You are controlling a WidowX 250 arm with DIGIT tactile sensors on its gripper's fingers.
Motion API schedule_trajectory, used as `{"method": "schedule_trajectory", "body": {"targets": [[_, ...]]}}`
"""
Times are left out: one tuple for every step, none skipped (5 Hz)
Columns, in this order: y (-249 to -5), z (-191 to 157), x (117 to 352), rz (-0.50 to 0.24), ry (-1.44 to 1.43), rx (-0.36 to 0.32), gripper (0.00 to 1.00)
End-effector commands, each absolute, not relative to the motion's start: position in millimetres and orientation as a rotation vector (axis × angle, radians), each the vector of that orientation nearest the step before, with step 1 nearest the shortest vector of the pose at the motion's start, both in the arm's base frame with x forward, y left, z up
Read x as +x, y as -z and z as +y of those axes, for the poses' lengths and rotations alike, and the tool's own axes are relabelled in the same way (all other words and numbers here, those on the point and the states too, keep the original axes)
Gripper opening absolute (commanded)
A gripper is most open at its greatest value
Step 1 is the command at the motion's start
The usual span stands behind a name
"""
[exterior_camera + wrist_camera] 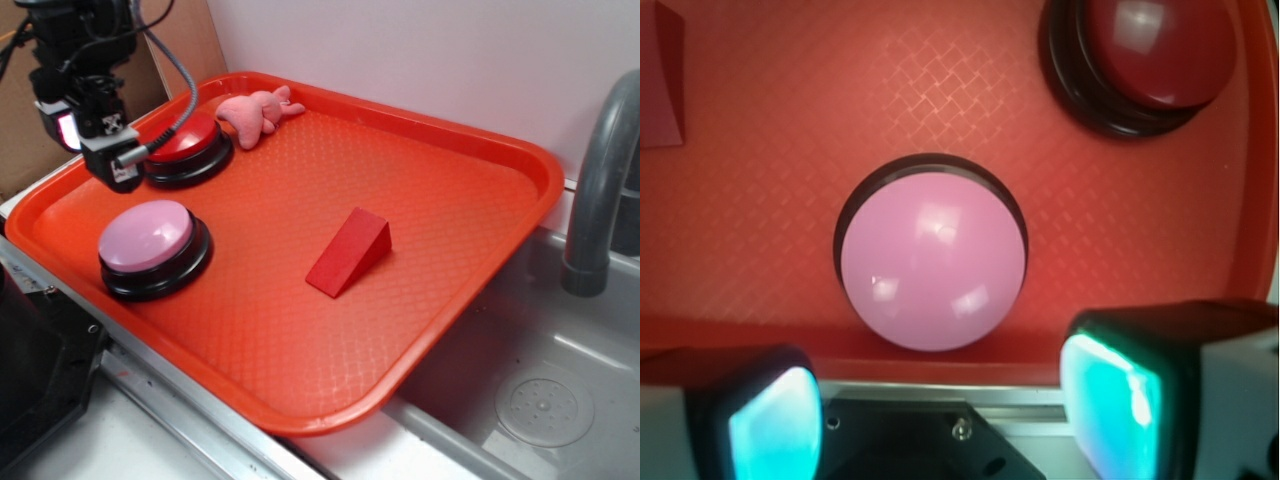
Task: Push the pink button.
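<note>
Hovering over the orange tray's (pixel 480 250) near-left corner, gripper (pixel 940 420) empty with fingers spread wide, pink button (pixel 932 262) framed between them for a straight-down press (red button (pixel 1160 50) just behind, untouched).

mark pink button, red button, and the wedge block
pink button (pixel 932 262): wrist view, centre of its glossy dome.
red button (pixel 190 138): exterior view, on the red top.
wedge block (pixel 345 258): exterior view, on its sloped face.

pale wall (pixel 420 50) behind; grey sink basin (pixel 540 390) and faucet (pixel 600 180) at right; brown board (pixel 25 140) left.
</note>
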State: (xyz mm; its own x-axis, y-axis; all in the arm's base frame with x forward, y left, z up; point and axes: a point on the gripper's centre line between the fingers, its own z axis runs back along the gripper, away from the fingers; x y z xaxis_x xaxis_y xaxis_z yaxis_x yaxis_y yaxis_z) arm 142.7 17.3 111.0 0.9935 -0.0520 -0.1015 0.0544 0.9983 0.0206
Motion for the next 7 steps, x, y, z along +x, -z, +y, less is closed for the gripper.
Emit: {"method": "schedule_trajectory", "body": {"targets": [[-131,31,153,0.030,0.014,-0.005,1.00],[-137,30,157,0.028,0.009,0.007,1.00],[-143,32,162,0.030,0.004,0.018,1.00],[-145,33,162,0.027,0.000,0.022,1.00],[-148,33,162,0.028,0.006,0.023,1.00],[-153,34,160,0.027,0.008,0.022,1.00],[-157,35,157,0.018,0.008,0.023,1.00]]}}
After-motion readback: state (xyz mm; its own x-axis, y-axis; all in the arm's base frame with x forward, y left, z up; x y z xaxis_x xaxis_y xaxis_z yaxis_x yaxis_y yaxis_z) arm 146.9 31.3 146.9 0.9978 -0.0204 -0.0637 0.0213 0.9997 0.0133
